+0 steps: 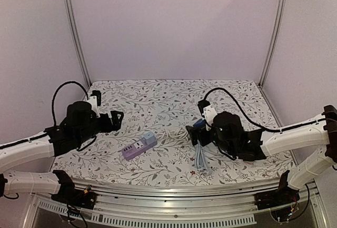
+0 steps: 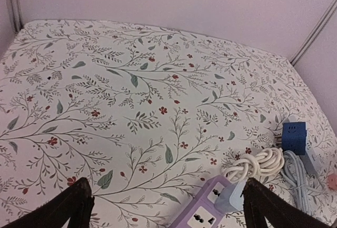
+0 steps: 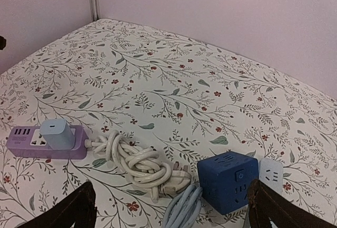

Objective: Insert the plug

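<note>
**Plug not yet taken up: both hands released, nothing inserted by them**

Read the top view from left to right. Your left hand [image 1: 117, 121] hangs over the tabletop [image 1: 158, 101] with its fingers spread wide and nothing between them. It is left of the strip [image 1: 136, 148] and not touching it.

The strip lies flat, with an adapter [image 3: 57, 133] already seated upright in one of its sockets. The sockets beside the adapter are free.

A white cord [image 3: 137, 162] runs from the strip's end into a knotted bundle. The plug [image 3: 176, 181] at its far end lies loose on the cloth, just beside the blue cube [image 3: 227, 181] and entered into nothing. A pale blue cable [image 3: 181, 212] trails from the cube toward the near edge.

Your right hand [image 1: 196, 136] hovers well above the cube and cable, fingers fully apart and gripping nothing.

By these views the task stands at its start. The loose plug is most likely the one meant, though the pictures do not settle that. You have yet to grasp it, line it up with a socket and press it home. Steadying the receiving block probably falls to your other hand.
</note>
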Tool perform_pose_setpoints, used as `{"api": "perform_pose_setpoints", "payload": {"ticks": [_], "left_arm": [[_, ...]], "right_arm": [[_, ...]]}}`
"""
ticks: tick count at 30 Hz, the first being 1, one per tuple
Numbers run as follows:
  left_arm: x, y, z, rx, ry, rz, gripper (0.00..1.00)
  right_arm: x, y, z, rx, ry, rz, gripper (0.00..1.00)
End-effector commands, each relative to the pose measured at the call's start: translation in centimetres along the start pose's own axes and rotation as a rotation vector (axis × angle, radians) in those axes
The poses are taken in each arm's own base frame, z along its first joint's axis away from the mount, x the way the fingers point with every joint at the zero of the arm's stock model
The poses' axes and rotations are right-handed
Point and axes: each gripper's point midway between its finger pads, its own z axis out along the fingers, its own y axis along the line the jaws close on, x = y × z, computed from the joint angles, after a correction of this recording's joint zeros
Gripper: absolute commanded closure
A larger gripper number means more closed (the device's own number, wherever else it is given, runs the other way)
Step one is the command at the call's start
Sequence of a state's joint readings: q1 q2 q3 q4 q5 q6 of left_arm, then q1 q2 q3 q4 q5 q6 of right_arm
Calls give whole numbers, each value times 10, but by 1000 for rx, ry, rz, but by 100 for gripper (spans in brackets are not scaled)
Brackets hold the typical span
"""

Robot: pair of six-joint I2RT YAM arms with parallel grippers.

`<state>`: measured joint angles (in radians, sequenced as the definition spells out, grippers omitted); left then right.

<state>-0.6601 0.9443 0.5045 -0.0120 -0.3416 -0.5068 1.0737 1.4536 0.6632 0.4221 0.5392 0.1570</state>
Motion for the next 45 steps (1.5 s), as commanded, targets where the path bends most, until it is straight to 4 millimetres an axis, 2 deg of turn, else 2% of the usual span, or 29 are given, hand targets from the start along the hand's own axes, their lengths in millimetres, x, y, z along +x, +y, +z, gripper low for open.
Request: {"api": "perform_pose_setpoints", "payload": {"ticks": [1,5,7,8,9,11,14,19,22,25,31,37,45], "left_arm": [[1,-15,-7,95,-21,-85,1],[19,-12,-5,84,11,-110,1],[27,-15,-3,93,29,-110,2],[30,-17,-2,97,35,-108,2],[32,-19,-2,99,39,-102,2],[34,-24,-2,105,45,-94,4],[37,-29,-2,116,45,-80,5],[38,-25,-4,100,39,-67,5],[36,-23,-7,101,23,-53,5],[34,-21,-9,94,18,-39,5],[30,-18,-14,88,2,-18,5],[30,-19,-15,94,1,-16,4],[30,-19,-15,96,4,-12,4]], "right_arm": [[9,-18,-10,94,157,106,1],[8,-42,-31,138,235,174,1],[11,-72,-41,227,275,269,1],[14,-93,-45,284,290,368,1],[14,-106,-52,303,296,447,1],[19,-119,-62,313,306,588,1],[26,-133,-80,367,293,701,1],[53,-147,-100,511,356,828,1],[58,-152,-107,581,377,886,1],[69,-162,-109,646,386,914,1],[104,-187,-111,732,476,1019,1],[116,-186,-106,682,504,1098,1],[128,-181,-101,654,572,1080,1]]}}
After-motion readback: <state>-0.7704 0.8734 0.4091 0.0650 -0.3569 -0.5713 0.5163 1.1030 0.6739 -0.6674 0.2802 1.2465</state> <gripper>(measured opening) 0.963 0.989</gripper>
